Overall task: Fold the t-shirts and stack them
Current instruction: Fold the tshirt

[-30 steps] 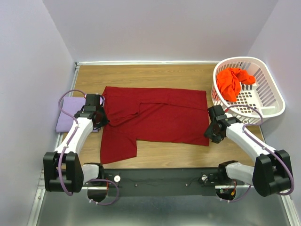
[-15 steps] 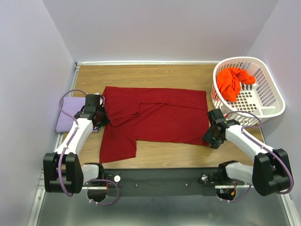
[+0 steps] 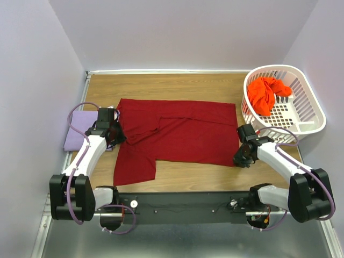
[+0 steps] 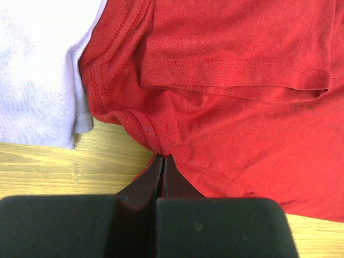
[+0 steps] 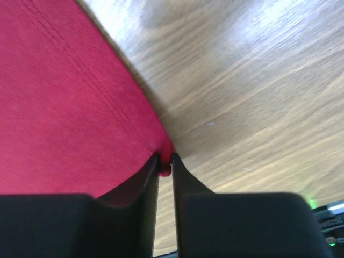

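Note:
The dark red t-shirt lies spread on the wooden table, partly folded, one sleeve hanging toward the near edge. My left gripper is shut on its left edge near the sleeve; the pinched fold shows in the left wrist view. My right gripper is shut on the shirt's near right corner, seen in the right wrist view. The lavender t-shirt lies folded at the far left, beside the red one. The orange-red t-shirt is bunched in the basket.
A white lattice laundry basket stands at the back right, close behind my right arm. Walls close the table in on the left, back and right. Bare wood shows to the right of the shirt's corner.
My right gripper has moved slightly toward the near side and down onto the shirt's near right corner. The left arm and the shirt have barely moved.

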`<state>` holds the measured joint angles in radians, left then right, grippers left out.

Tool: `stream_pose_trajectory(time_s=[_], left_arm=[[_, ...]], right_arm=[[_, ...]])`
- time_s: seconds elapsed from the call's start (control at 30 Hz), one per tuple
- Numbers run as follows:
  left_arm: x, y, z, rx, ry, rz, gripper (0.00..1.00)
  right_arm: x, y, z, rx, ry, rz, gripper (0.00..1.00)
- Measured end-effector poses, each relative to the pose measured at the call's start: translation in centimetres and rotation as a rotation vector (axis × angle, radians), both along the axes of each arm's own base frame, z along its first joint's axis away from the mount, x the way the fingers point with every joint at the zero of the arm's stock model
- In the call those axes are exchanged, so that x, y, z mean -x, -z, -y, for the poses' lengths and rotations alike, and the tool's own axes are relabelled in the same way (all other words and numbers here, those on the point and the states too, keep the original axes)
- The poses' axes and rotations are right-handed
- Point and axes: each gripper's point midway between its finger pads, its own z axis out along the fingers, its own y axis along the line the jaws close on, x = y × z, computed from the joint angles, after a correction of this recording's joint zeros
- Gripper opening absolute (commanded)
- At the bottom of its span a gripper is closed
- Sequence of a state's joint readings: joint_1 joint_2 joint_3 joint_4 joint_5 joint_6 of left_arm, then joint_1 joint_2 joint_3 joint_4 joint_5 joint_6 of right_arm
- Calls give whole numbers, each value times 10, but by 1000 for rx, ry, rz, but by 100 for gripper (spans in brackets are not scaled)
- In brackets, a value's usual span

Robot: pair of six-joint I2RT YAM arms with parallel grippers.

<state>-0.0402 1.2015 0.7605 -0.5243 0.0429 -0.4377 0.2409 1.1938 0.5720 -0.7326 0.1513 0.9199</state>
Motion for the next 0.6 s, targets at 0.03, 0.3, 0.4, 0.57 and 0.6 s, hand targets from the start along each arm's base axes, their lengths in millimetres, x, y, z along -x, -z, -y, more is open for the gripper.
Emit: stream_pose_trajectory(time_s=[0.03, 0.3, 0.4, 0.57, 0.6], left_arm=[[0, 0, 0, 0, 0, 0, 0], [3, -5, 0, 1, 0, 9, 0], [7, -9, 0, 4, 0, 15, 0], [16, -18, 3, 20, 3, 34, 0], [17, -18, 3, 21, 4, 33, 0]], right_arm=[[-1, 0, 0, -2, 5, 2, 3], [-2, -8, 0, -6, 5, 23, 0], [1, -21, 0, -8, 5, 34, 0], [-6, -51, 4, 11, 2, 87, 0], [-10, -58, 6, 21, -3, 99, 1]])
